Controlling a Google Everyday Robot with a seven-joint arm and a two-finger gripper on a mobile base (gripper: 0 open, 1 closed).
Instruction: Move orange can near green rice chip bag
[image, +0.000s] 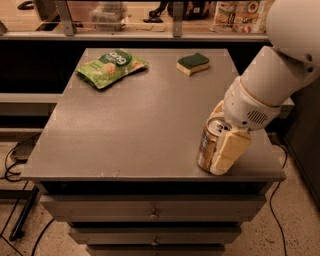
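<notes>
The orange can (209, 144) stands upright near the front right corner of the grey table (135, 125). Its silver top shows. My gripper (224, 131) is right at the can, reaching in from the right and covering the can's right side. The white arm comes down from the upper right. The green rice chip bag (111, 66) lies flat at the far left of the table, well away from the can and the gripper.
A yellow sponge with a green top (193, 63) lies at the far right of the table. Drawers (152, 212) sit below the table's front edge. A counter with clutter (150, 15) runs behind. Cables (12, 160) lie on the floor at the left.
</notes>
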